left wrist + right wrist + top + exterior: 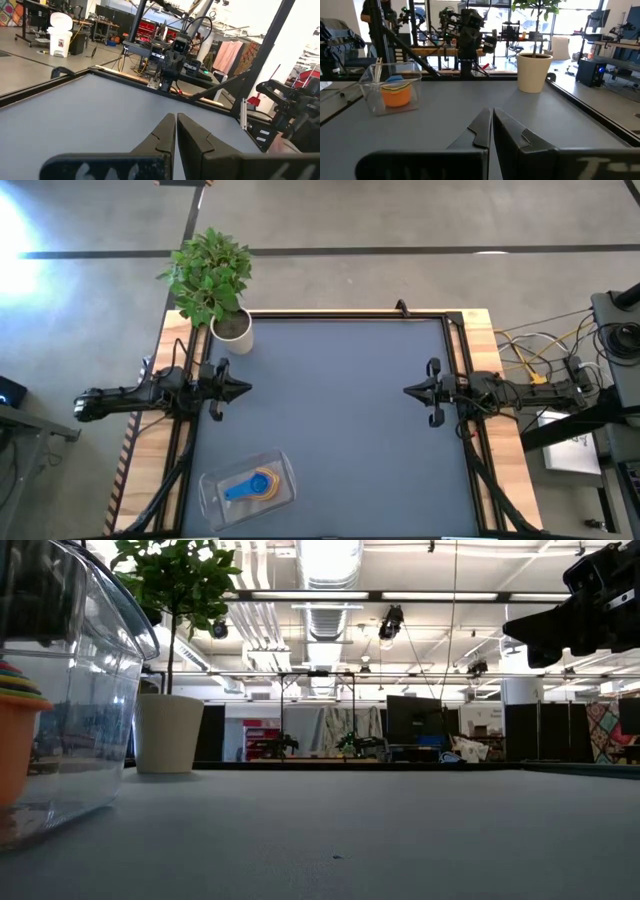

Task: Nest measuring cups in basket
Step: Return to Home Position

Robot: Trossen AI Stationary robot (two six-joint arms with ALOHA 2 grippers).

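Observation:
The clear basket (248,487) sits near the table's near-left corner, resting flat on its base. Inside it the measuring cups (260,485) are stacked one in another, orange outermost (396,96), yellow and green rims above it, blue on top with its handle (237,491) lying out to the left. In the low view the basket wall (85,690) and the orange cup (15,745) show at the left edge. My left gripper (248,389) hovers shut at the table's left side, far from the basket. My right gripper (407,391) hovers shut at the right side.
A white pot (232,332) with a leafy plant (208,275) stands at the table's far-left corner. The grey table mat (340,420) stretches between the two arms. A black rail (345,314) frames the far edge.

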